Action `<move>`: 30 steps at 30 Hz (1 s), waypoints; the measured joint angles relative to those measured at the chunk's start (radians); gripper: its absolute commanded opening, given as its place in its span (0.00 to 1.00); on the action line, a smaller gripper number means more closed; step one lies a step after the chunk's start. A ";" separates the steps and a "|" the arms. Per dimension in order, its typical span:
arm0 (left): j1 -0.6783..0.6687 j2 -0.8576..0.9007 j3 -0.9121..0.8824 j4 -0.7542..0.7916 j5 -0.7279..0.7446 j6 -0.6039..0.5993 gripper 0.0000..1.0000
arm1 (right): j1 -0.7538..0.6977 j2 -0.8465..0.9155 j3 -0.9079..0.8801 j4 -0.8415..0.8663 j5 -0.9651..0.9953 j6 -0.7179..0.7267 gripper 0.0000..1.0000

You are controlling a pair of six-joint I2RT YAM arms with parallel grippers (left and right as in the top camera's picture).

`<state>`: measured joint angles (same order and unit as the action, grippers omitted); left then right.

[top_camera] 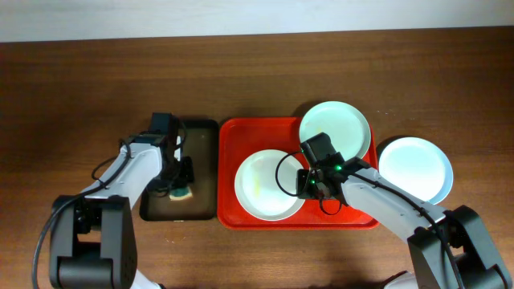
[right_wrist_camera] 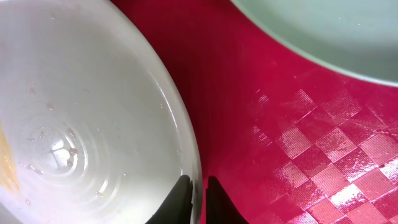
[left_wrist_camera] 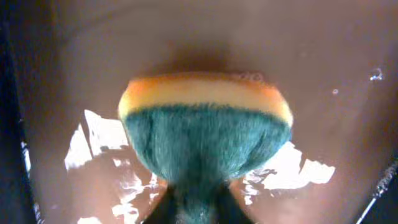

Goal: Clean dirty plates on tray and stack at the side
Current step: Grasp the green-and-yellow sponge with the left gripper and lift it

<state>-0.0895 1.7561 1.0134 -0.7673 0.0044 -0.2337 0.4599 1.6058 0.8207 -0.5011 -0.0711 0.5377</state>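
Starting at the left of the dark wooden counter (top_camera: pixel 80 80), the left arm bends in over the narrow black plastic tray (top_camera: pixel 201 132). Its wrist is turned down so that the left hand (top_camera: pixel 181 183) meets the yellow sponge with a green scouring face (top_camera: pixel 183 193) lying there. Seen close, the left hand (left_wrist_camera: pixel 198 210) is closed on the lower end of the sponge (left_wrist_camera: pixel 205 130), which is squeezed narrow between the jaws while the rest bulges out. That grip reads to me as fetching the scrubber for the plates.

Next comes the large bright red rectangular plastic tray (top_camera: pixel 241 136). The white round plate (top_camera: pixel 261 181) lies flat in its left half with a faint yellowish smear on it, so it looks not yet cleaned. The right arm reaches in from the near right, forearm low and slanting, and the right hand (top_camera: pixel 309 183) sits at that plate's right edge. Close up, the right hand (right_wrist_camera: pixel 198 200) has its jaws drawn nearly together with the rim of the white round plate (right_wrist_camera: pixel 81 93) between them. I judge it is pinching the rim to steady the plate for scrubbing.

The pale green round plate (top_camera: pixel 337 128) rests over the tray's far right corner, partly past the rim. Further right, the pale blue round plate (top_camera: pixel 415 167) lies on the counter just beside the tray, likely the start of the stack.
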 measured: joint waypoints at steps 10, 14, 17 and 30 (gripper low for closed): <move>0.001 -0.263 0.034 -0.023 0.085 0.103 0.00 | 0.000 0.000 0.000 -0.012 0.000 -0.003 0.04; 0.001 -0.397 0.047 -0.029 0.093 0.107 0.00 | 0.000 0.000 0.001 -0.014 -0.001 -0.005 0.04; 0.001 -0.391 0.047 -0.029 0.093 0.107 0.00 | 0.000 0.000 0.001 -0.014 -0.001 -0.005 0.04; 0.001 -0.200 0.003 -0.028 0.097 0.107 0.00 | 0.000 0.000 0.001 -0.014 -0.001 -0.007 0.04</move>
<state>-0.0887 1.5566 1.0168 -0.7956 0.1017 -0.1268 0.4599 1.6058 0.8219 -0.5156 -0.0719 0.5308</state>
